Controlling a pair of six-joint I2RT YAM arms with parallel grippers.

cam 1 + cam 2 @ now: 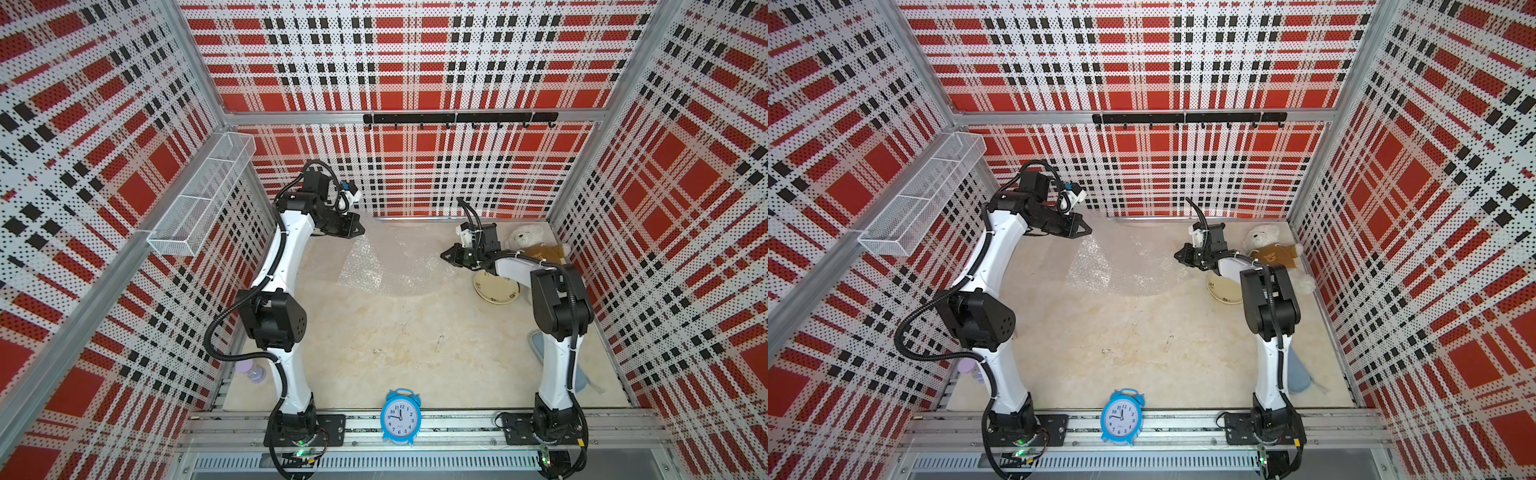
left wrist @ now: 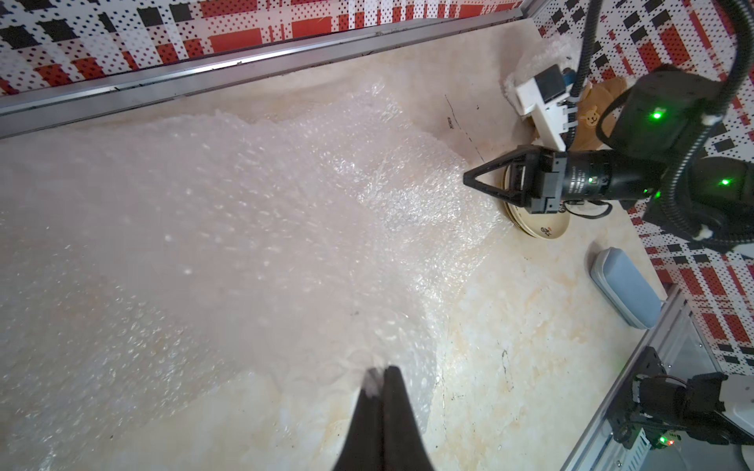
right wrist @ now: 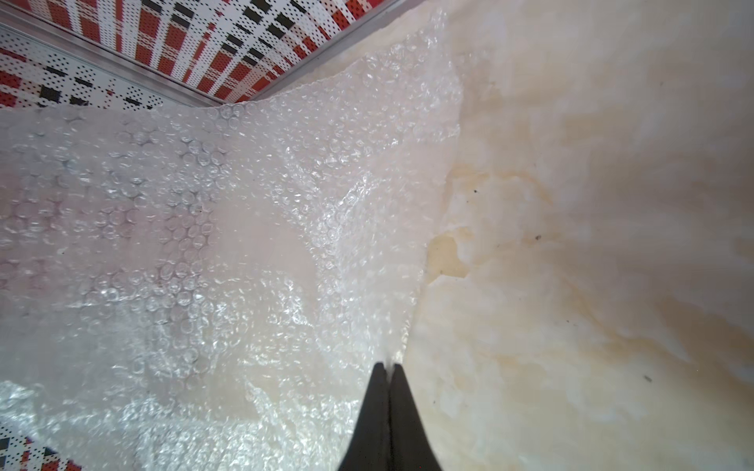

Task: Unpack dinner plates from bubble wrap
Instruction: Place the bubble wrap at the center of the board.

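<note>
1. Bubble wrap (image 1: 386, 266), a clear crinkly sheet, spans the far side of the bench (image 1: 395, 353), with the left claw (image 1: 360, 227) and the right claw (image 1: 444, 255) each clenched on an edge; pulling them apart may tear it
2. Round cream dinner plates (image 1: 496, 289) lie just beside the right claw; a dragged sheet could shift them

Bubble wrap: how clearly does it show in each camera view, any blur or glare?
Both top views: the bubble wrap is faint, see-through against the table. Left wrist view: blurred up close, sharper farther off. Right wrist view: bubbles crisp, white glints.
</note>
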